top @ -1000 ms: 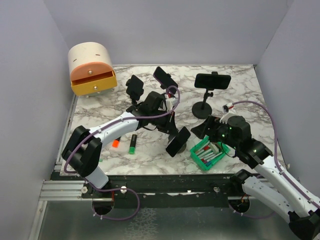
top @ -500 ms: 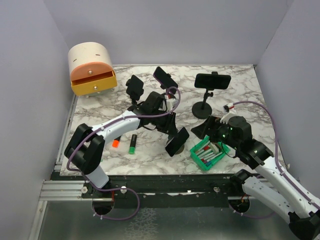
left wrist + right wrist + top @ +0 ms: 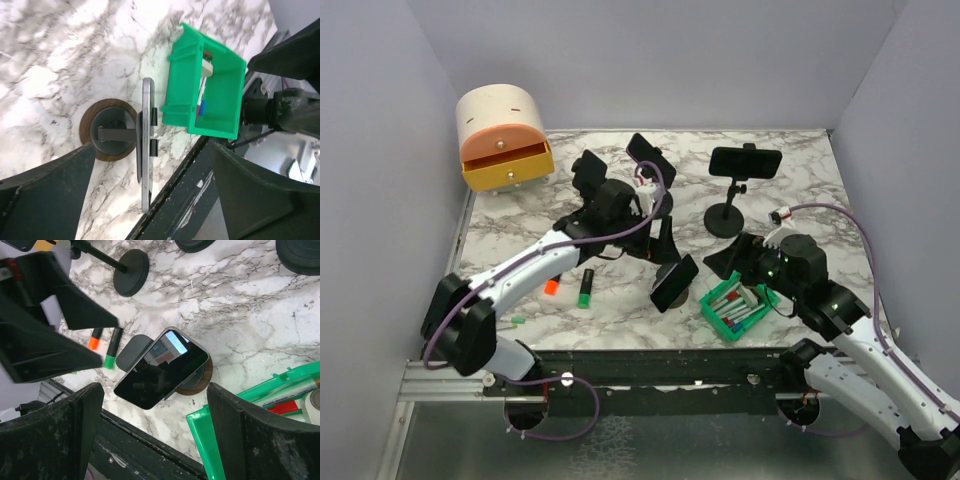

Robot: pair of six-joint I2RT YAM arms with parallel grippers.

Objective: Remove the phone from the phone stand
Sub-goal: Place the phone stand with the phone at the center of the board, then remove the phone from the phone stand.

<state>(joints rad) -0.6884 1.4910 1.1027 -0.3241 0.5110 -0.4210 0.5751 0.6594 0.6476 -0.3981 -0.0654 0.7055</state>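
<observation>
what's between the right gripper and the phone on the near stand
Nothing visible: in the right wrist view the phone sits framed by the open right gripper, with no object in front of it. The green bin lies off to one side.

In the left wrist view the phone [image 3: 145,150] shows only its thin edge, so its screen is hidden, and it covers the right part of the round base of the phone stand [image 3: 102,122]. In the right wrist view the green bin [image 3: 202,437] is cut off by the bottom and right edges. The markers [image 3: 280,405] in it are only partly in view.
</observation>
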